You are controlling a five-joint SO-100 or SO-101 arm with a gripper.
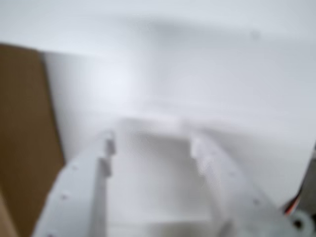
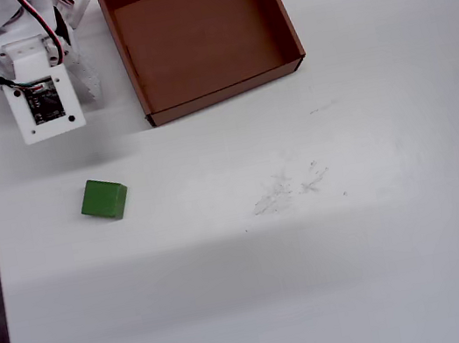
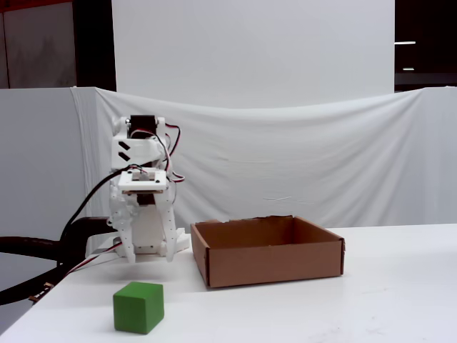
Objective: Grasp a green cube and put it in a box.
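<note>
Folded back at the bench's far left corner, seen from overhead: arm (image 2: 19, 62) tucked low, likely a rest pose before any reach. Gripper (image 1: 150, 148) pointed down at bare white bench in the blurred wrist view, fingers (image 1: 106, 148) spread moderately wide with nothing between them.

Cube (image 2: 104, 199) lying alone near the left edge, about midway down it, clear of the arm and well apart from the box (image 2: 284, 28); turned slightly askew to the bench edges, so a wrist turn probably needed before closing on it.

Box against the far edge, just beside the arm's base, open side up and empty, presumably set close for a short carry.

No brand, label or readable writing anywhere; only black marks on the arm's white shell, too small to read.
</note>
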